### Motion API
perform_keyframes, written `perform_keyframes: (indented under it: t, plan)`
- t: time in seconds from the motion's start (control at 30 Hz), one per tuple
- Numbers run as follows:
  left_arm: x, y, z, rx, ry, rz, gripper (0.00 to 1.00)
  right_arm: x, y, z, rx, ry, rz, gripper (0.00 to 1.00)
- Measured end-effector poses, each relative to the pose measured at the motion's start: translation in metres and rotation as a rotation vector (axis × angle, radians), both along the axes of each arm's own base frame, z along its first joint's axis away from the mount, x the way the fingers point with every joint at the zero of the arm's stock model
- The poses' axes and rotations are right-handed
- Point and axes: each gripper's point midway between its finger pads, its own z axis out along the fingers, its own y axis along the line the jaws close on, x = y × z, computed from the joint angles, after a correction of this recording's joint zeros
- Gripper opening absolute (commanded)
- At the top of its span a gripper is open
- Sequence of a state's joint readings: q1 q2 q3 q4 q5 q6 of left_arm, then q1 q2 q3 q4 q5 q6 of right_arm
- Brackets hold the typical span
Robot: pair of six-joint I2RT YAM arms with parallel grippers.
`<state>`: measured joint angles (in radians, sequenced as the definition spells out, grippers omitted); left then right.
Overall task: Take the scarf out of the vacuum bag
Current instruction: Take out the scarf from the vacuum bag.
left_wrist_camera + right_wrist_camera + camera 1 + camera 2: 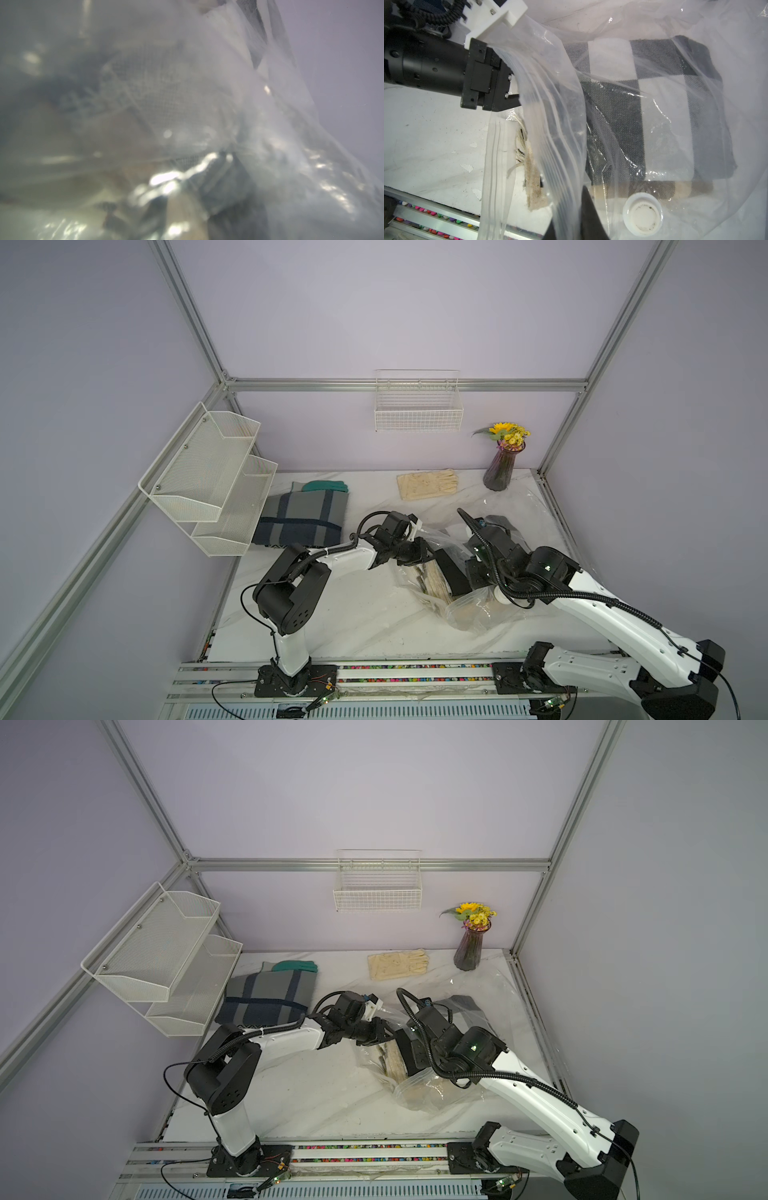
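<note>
Two arms meet over one bag (469,610) on the right half of the desk (332,614). It spreads from near the front edge back toward the far right corner. The bag is clear, crinkly plastic with a ribbed zip strip along its open mouth and one round white valve cap (642,214) on its face.

One scarf (664,104) lies folded inside it. The scarf is a fine weave in large black, white and beige checks, with a stringy cream fringe (529,166) at the mouth. In a top view its pale folded edge (434,580), a black band and a grey part show.

The left claw (517,89) reaches into the mouth. Its tips are hidden behind plastic and its wrist view is a blur, so I cannot tell whether they are apart or together. The right claw (587,218) is together, pinching the bag's upper lip and holding it raised off the desk.

Near the far left corner lies one folded plaid cloth (303,518) in grey with navy bands, and one green glove (326,486) touches its far side. Pale cream gloves (428,485) lie flat by the far edge; I cannot tell whether there is one or two. One ribbed purple glass vase (500,468) of yellow flowers (509,433) stands in the far right corner.

One white wire basket (417,410) hangs on the back wall. One white mesh shelf (208,477) with two tiers hangs on the left wall.
</note>
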<state>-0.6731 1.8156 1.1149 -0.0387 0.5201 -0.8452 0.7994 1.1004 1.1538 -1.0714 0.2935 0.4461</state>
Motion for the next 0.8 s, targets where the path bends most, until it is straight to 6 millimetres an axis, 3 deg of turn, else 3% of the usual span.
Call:
perform_keyframes:
  t: [0.6,0.8]
  plan:
    - [0.017,0.002,0.015,-0.064,-0.042,0.017,0.33,0.005,0.006,0.002,-0.009,0.0,0.011,0.13]
    - [0.018,0.001,0.012,-0.066,-0.032,0.01,0.32,0.006,0.006,0.005,-0.005,-0.005,0.012,0.13]
